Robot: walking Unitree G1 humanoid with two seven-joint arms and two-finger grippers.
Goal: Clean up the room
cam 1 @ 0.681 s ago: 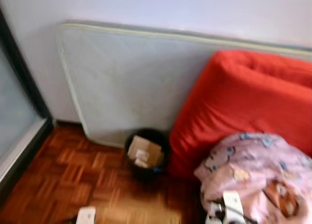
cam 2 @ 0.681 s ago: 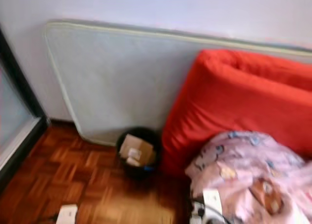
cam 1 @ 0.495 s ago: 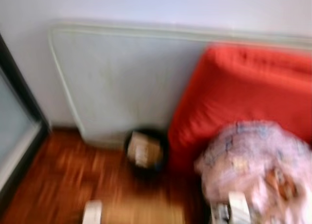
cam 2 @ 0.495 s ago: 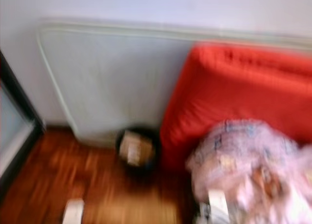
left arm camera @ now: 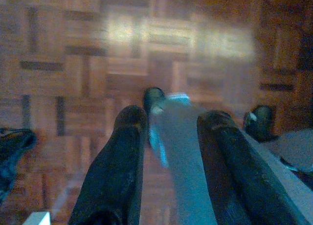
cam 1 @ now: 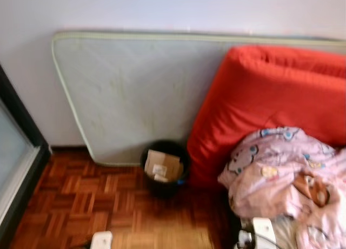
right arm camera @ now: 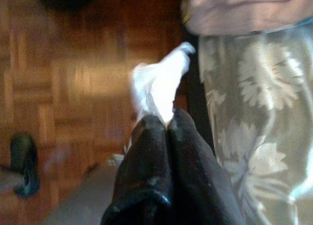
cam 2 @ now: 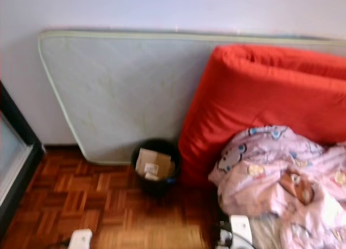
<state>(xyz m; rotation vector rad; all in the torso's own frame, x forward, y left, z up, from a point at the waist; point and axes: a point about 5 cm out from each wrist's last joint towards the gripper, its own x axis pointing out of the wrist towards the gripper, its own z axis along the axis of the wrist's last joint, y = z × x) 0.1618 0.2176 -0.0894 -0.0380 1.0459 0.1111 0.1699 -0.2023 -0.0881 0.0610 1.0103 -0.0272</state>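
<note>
The right gripper [right arm camera: 166, 124] is pinched tight on a soft, crumpled white tissue [right arm camera: 159, 88]. The left gripper [left arm camera: 168, 124] has its fingers apart with nothing between them. The round black bin [cam 1: 165, 173], with flat brown cardboard inside, sits on the shiny wood floor [cam 1: 81, 200] by the red cushion [cam 1: 270, 103]. The tissue must go in it, so cleaning seems just started

Parquet floor [cam 1: 81, 205] with black bin [cam 1: 164, 176], upright mattress [cam 1: 135, 97].

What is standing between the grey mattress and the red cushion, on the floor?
A black bin holding cardboard pieces stands there, before the mattress and beside the red cushion, in both eye views.
</note>
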